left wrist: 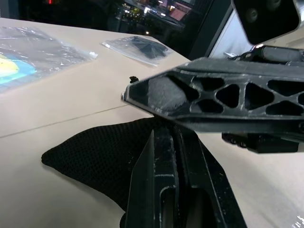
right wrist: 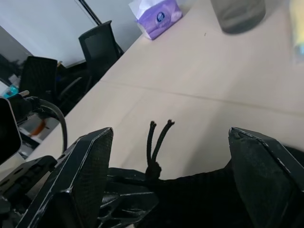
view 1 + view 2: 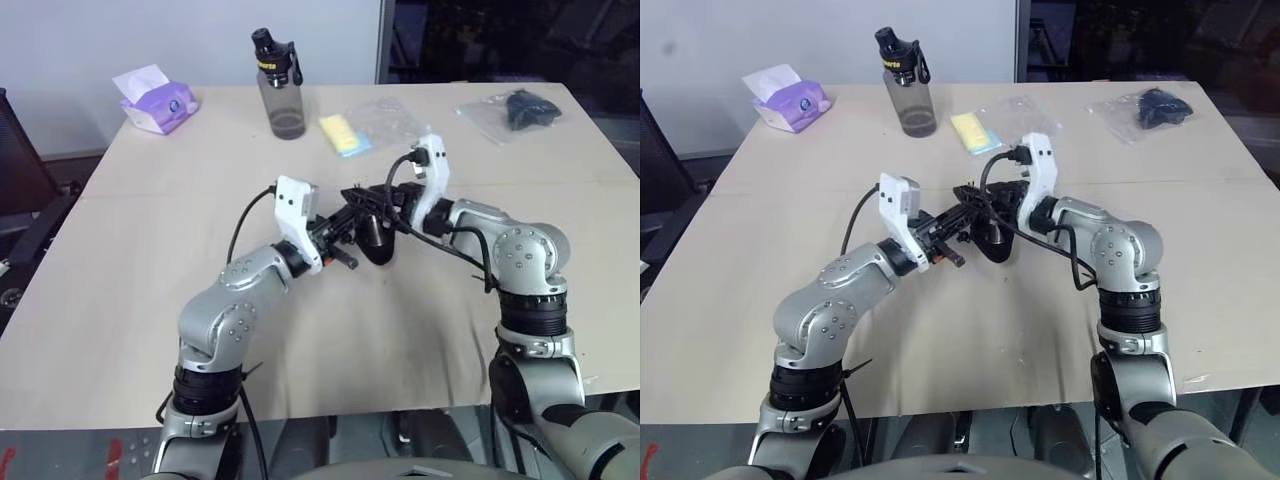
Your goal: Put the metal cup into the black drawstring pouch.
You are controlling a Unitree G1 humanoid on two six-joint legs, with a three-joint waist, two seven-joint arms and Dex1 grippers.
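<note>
The left end effector (image 3: 347, 253) is pinched tight on the black drawstring pouch (image 3: 376, 238), holding the fabric up off the surface (image 3: 150, 250) just ahead of its fingertips. In the left wrist view the mesh of the pouch spreads out beneath the two closed fingers (image 1: 159, 190). The right end effector (image 2: 166, 156) faces it from the other side with its fingers spread wide; the pouch sits between them and its two thin cord ends (image 2: 159, 135) stick up in the gap, but whether either finger touches the fabric cannot be told. The two end effectors meet almost tip to tip over the middle of the surface.

Beyond them lies a yellow item in clear plastic (image 3: 345, 134), then a grey water bottle with a black cap (image 3: 278, 85). Farther off on the left end effector's side sits a purple tissue pack (image 3: 156, 100); far beyond the right one, a dark item in a clear bag (image 3: 520, 108).
</note>
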